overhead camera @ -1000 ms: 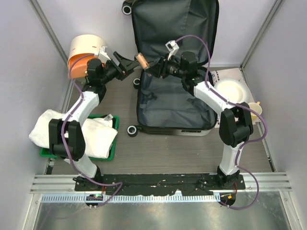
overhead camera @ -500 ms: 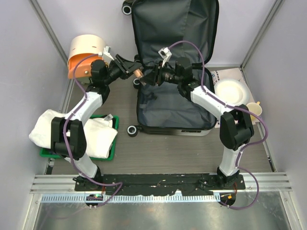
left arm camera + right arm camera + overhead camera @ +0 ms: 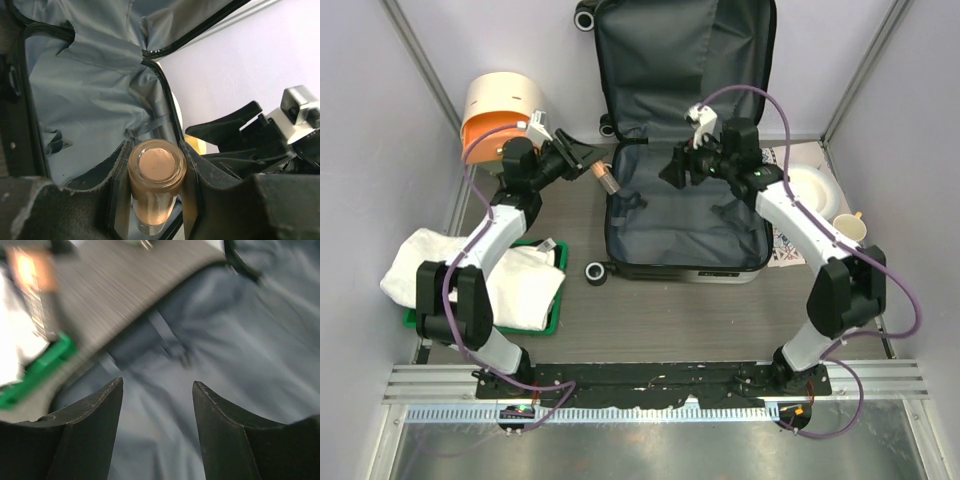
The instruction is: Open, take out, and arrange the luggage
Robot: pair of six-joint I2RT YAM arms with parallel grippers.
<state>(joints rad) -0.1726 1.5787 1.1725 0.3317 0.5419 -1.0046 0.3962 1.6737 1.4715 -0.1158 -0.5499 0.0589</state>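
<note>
1. Half a second ago both grippers met at the small tan bottle (image 3: 156,182) by the far-left corner of the luggage (image 3: 685,225). Now the right gripper (image 3: 157,385) has drawn away to the right, over the open base. The bottle remains with the left gripper (image 3: 156,155), which has swung slightly nearer and to the left.
2. Far left, a cream-and-orange cylinder (image 3: 500,108) stands against the wall. Nearer, a green tray (image 3: 556,312) carries a heaped white cloth (image 3: 470,272).
3. The left gripper's jaws are clamped on the bottle, one finger (image 3: 116,176) flat against each side of the glass. The tan cap faces the wrist camera. The bottle hangs just outside the luggage's left rim, close to the hinge.
4. The luggage lies open in the middle of the table (image 3: 670,320). Its base is flat with the dark grey lining up, and the lid (image 3: 680,60) stands up against the far wall. Black wheels show at the left side.
5. The right gripper hovers over the far part of the base. Its jaws are spread wide with nothing between them, and only blurred grey lining shows in the gap. Its fingers (image 3: 95,415) touch nothing that can be made out.
6. Far right, a white plate (image 3: 812,188) sits beside the luggage, and a cup (image 3: 850,228) stands just near of it.
</note>
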